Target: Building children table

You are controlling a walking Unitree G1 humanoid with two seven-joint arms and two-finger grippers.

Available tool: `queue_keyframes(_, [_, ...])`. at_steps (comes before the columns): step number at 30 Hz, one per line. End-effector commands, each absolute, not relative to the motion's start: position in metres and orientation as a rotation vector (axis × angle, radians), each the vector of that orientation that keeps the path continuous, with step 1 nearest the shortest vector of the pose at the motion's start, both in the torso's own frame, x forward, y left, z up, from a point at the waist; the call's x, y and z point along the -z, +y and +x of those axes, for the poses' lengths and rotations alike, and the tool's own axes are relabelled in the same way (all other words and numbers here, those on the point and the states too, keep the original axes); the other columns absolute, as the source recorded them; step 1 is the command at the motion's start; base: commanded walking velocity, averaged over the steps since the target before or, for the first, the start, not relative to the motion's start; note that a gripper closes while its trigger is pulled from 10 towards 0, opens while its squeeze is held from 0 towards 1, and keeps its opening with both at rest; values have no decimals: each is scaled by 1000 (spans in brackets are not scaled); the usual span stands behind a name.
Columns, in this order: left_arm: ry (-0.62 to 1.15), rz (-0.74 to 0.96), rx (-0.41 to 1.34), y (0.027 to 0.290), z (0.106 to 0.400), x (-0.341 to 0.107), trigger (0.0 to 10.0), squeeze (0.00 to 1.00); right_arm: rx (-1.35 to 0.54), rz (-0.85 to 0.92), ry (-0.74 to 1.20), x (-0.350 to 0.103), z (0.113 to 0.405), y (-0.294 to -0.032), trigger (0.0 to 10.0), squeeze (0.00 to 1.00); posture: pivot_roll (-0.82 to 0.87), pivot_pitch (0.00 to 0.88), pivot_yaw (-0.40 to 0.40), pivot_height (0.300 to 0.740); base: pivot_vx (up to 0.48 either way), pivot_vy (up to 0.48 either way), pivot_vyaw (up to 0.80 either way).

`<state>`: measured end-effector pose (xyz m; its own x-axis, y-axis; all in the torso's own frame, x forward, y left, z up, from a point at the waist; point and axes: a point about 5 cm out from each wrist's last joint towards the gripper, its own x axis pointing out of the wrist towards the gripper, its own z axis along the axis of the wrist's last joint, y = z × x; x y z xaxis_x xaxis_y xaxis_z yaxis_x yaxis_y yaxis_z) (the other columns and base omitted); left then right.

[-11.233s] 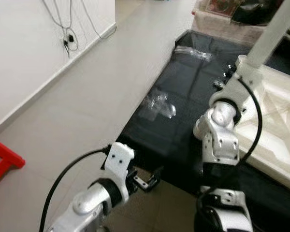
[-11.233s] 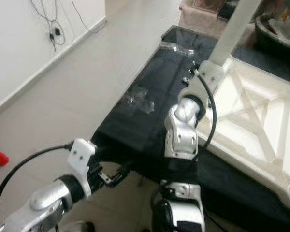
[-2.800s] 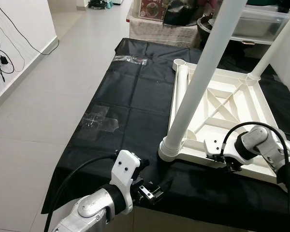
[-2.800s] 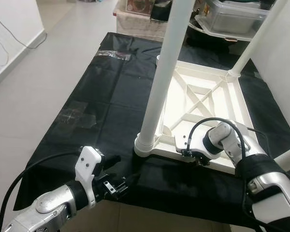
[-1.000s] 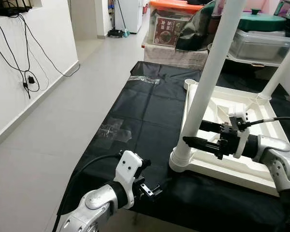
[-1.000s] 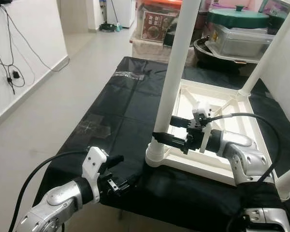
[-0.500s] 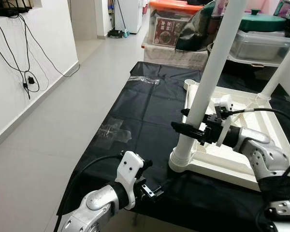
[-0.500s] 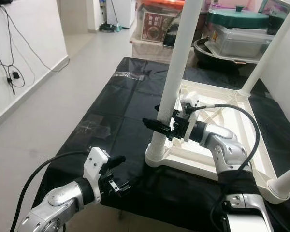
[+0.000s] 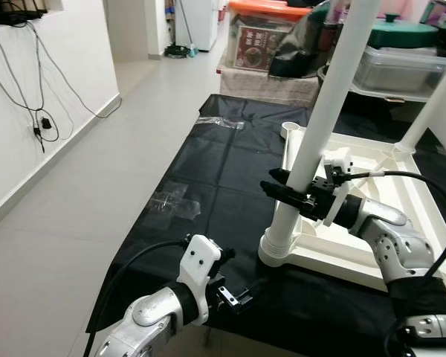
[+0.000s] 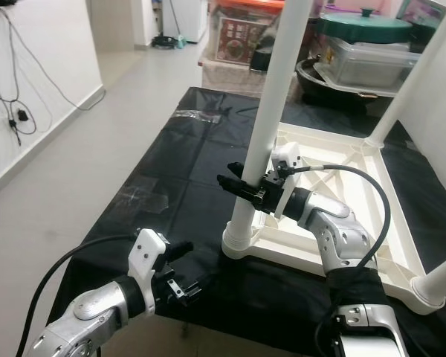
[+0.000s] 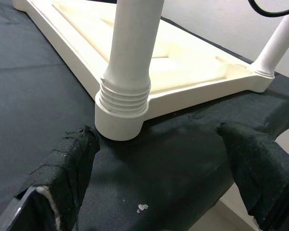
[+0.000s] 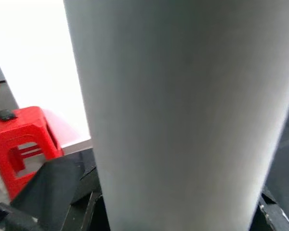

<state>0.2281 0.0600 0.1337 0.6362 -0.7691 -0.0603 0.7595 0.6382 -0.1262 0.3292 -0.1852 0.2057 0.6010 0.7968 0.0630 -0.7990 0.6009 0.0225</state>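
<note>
A white children's table top (image 9: 372, 253) lies upside down on a black cloth (image 9: 223, 163). One white leg (image 9: 312, 141) stands upright in its near left corner socket (image 9: 281, 251). My right gripper (image 9: 284, 190) holds this leg partway up, one black finger on each side; the leg (image 12: 183, 115) sits right up against its camera. My left gripper (image 9: 236, 299) hovers open at the cloth's front edge, just before the socket, with its padded fingers (image 11: 70, 159) spread apart and nothing between them. The leg's threaded collar (image 11: 123, 98) sits in the socket.
Another white leg (image 9: 431, 97) rises from the far right corner, and a further leg base (image 10: 431, 286) stands near right. Clear plastic bags (image 9: 175, 201) lie on the cloth. Storage boxes (image 9: 264, 44) and a lidded pot (image 9: 401, 33) are behind. Bare floor (image 9: 82, 186) lies left. A red stool (image 12: 24, 144) stands behind the leg.
My right gripper has swung left from over the table top to the upright leg and closed round it. My left gripper has stayed at the cloth's front edge.
</note>
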Motion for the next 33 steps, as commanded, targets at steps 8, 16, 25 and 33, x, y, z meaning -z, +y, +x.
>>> queue_keyframes(8, [114,-66,871,61,233,-133,10000,0,-406,74,-70,-197,329,-184,0,0,94,0,-72,740,0,0,0])
queue_keyframes(16, [110,-60,874,61,237,-132,10000,0,190,105,-29,-190,309,-186,0,0,83,0,-62,740,0,0,0])
queue_keyframes(25, [98,-51,859,60,239,-133,10000,0,417,223,24,-173,306,-132,0,0,92,0,-69,740,0,0,0])
queue_keyframes(33, [97,-53,854,59,240,-131,10000,0,290,237,57,-173,306,-94,10000,0,97,0,-80,740,0,0,0])
